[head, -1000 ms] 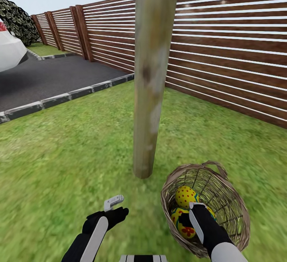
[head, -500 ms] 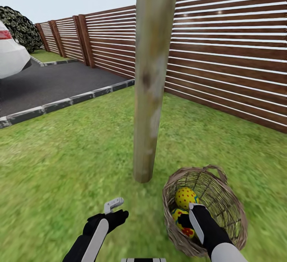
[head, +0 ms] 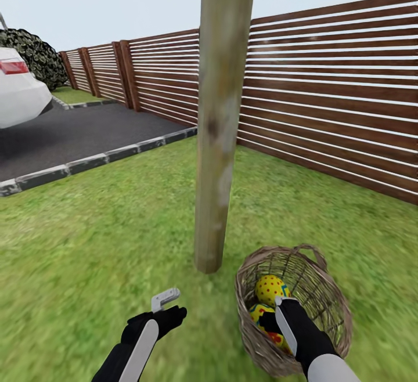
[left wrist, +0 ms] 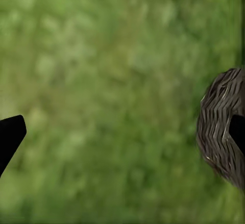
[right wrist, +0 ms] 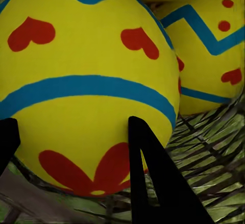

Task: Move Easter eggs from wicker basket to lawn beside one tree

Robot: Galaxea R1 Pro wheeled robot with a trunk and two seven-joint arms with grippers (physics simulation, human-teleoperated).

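I have the right gripper (right wrist: 71, 147) spread wide around an Easter egg (right wrist: 81, 81) in the wicker basket (head: 325, 289) beside the tree (head: 220, 138), so I should centre before closing.

A slatted brown wooden fence (head: 325, 86) runs along the garden under a pale, overcast sky. Left of the fence, a dark paved driveway (head: 75, 135) edged with grey kerbstones (head: 87, 163) holds a white car (head: 20, 92), with a dark hedge (head: 36, 57) beyond.
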